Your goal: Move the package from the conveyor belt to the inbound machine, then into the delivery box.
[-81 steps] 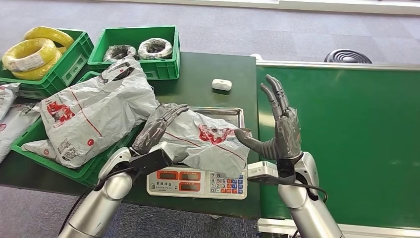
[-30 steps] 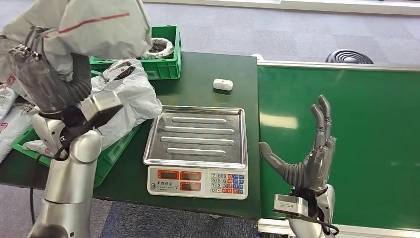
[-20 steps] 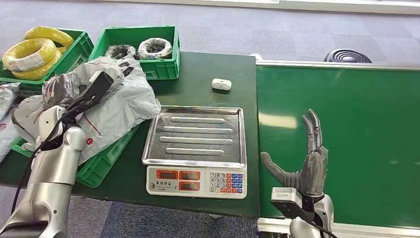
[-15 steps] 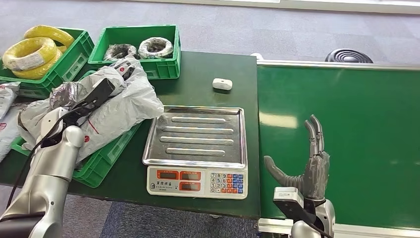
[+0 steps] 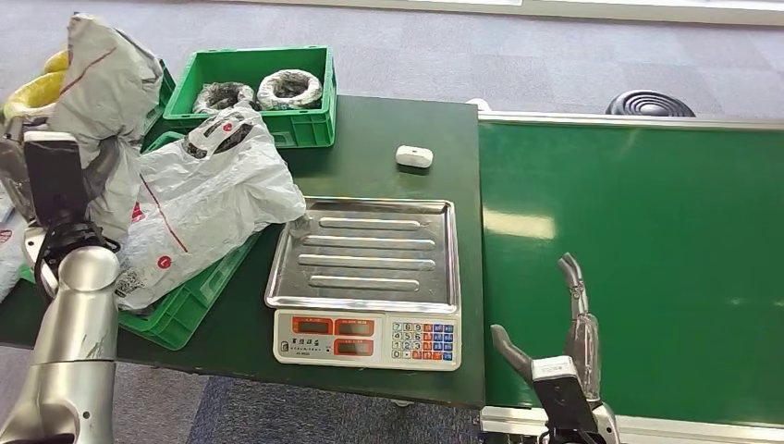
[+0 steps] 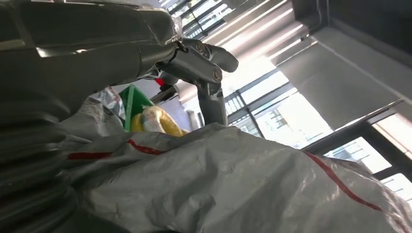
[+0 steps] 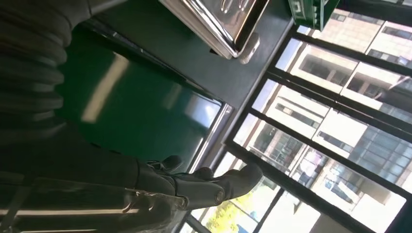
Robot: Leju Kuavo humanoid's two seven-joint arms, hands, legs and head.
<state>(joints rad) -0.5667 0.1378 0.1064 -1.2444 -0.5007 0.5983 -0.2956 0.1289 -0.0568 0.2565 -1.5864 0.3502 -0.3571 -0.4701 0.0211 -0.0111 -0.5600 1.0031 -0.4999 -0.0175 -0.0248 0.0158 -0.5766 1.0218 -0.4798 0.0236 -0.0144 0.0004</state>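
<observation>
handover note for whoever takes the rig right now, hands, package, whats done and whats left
Left hand: holds the grey package, lifted at the table's left end near the green delivery box, which has other grey bags in it.
Right hand: open, holds nothing, low over the green conveyor belt.
Done: package is off the belt; the scale's steel tray is bare.
Left: lower the package into the delivery box and let go.

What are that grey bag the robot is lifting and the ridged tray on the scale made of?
The grey bag held up by the left hand looks like thin plastic film: it crumples into sharp, slightly shiny wrinkles. The tray looks like polished metal, probably stainless steel: silvery, with bright reflections along its pressed ridges.
</observation>
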